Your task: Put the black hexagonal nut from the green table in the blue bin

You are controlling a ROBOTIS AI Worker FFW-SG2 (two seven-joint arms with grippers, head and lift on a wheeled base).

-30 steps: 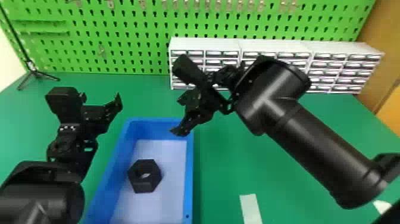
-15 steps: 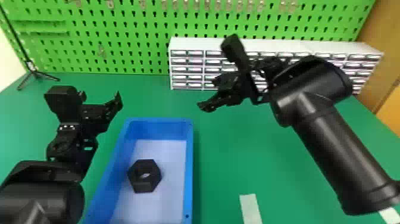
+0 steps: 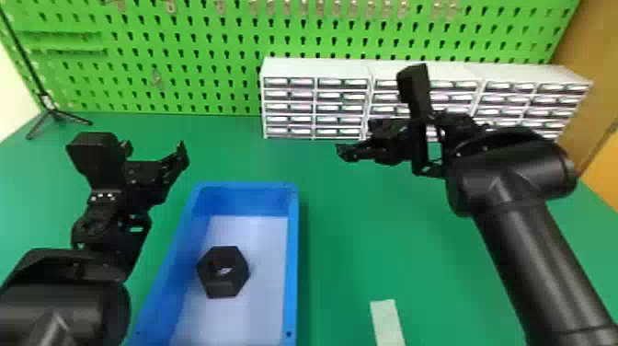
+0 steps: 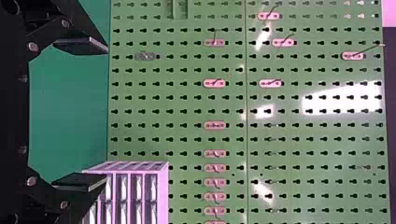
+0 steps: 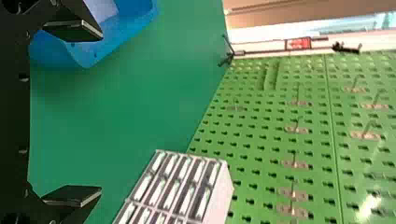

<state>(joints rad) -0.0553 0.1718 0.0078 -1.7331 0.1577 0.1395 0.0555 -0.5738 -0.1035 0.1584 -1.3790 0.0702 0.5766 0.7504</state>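
Observation:
The black hexagonal nut (image 3: 223,271) lies flat on the floor of the blue bin (image 3: 293,257), nearer its left wall. Right of the bin and above the green table, the right gripper (image 3: 346,152) hangs away from the nut. In the right wrist view the right gripper (image 5: 98,112) has its fingers wide apart with nothing between them; a corner of the blue bin (image 5: 84,55) shows beyond one finger. My left gripper (image 3: 156,149) is parked at the bin's left, and in the left wrist view the left gripper (image 4: 105,114) stands open and holds nothing.
White drawer cabinets (image 3: 317,69) line the back of the green table (image 3: 368,239), before a green pegboard (image 3: 207,60). A small black tripod (image 3: 53,112) stands at the back left. A pale strip (image 3: 387,322) lies right of the bin.
The right arm has moved away to the right from above the bin's far right corner, and its gripper has turned. The nut, the bin and the left arm have stayed put.

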